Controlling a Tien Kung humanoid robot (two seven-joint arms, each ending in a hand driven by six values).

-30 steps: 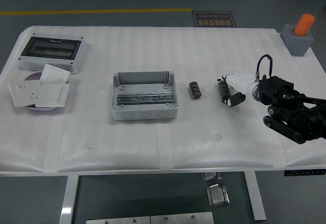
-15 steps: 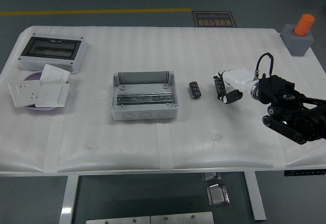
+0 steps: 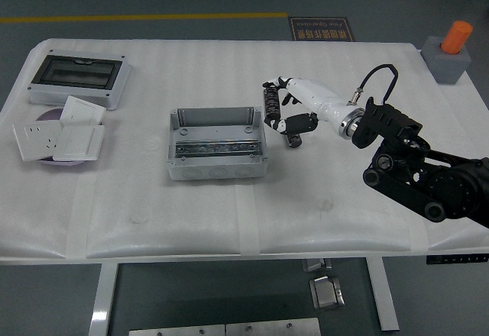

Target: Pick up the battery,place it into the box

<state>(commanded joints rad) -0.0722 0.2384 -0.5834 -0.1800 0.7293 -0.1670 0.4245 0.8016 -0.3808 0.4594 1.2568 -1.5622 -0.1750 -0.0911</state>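
From the head view, the right hand (image 3: pixel 281 107) has swung left from the counter's right side since a second ago and now holds a battery (image 3: pixel 271 101) pinched upright between its fingers, lifted just past the right wall of the box (image 3: pixel 216 143). That battery is a dark, ribbed cylinder, and a second battery (image 3: pixel 293 138) like it lies on the counter (image 3: pixel 344 191) just below the hand. The box stands open-topped near the middle, with bare counter in front of it and to its left.
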